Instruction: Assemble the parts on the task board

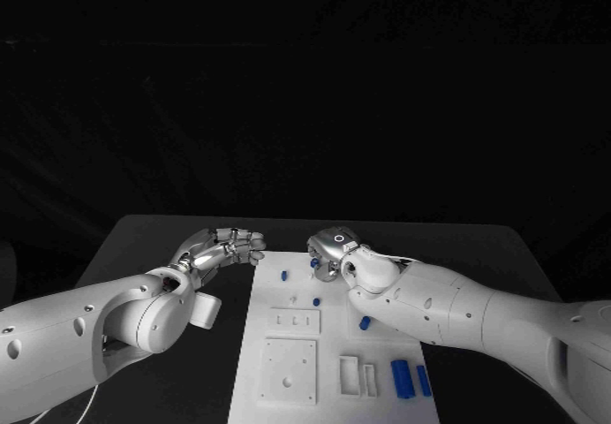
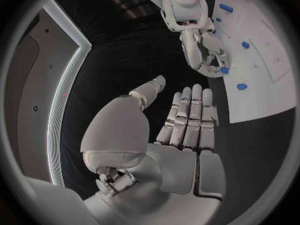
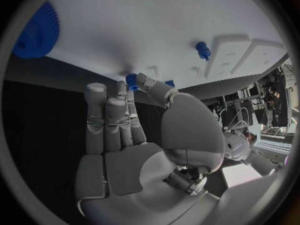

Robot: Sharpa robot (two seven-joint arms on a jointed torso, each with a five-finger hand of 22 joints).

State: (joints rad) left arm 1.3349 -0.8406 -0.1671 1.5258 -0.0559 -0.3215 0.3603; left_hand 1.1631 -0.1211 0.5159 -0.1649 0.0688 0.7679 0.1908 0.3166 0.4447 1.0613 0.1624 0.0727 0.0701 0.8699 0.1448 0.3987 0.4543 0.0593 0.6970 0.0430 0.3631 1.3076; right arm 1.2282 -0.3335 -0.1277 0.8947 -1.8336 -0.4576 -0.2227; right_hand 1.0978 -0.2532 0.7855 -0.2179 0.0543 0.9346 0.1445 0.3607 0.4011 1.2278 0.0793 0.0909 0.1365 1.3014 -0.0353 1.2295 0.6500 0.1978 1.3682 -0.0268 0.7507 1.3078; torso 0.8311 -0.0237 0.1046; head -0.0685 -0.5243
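The white task board (image 1: 334, 340) lies lengthwise in the middle of the table. My right hand (image 1: 335, 251) hovers over its far end, and thumb and a finger pinch a small blue part (image 3: 131, 80) right at the board's surface; the left wrist view shows that blue part (image 2: 224, 70) at the right hand's (image 2: 203, 50) fingertips. My left hand (image 1: 230, 247) is just off the board's far left edge, fingers straight, thumb apart, nothing in the left hand (image 2: 187, 120). A blue gear (image 3: 37, 32) and a blue peg (image 3: 201, 49) sit on the board (image 3: 156, 15).
More blue parts lie on the board: a small one (image 1: 282, 275) at the far left, one (image 1: 365, 323) mid-board, and two long ones (image 1: 403, 378) at the near right. White raised blocks (image 1: 288, 369) stand on the near half. Bare black table (image 1: 153, 247) flanks the board.
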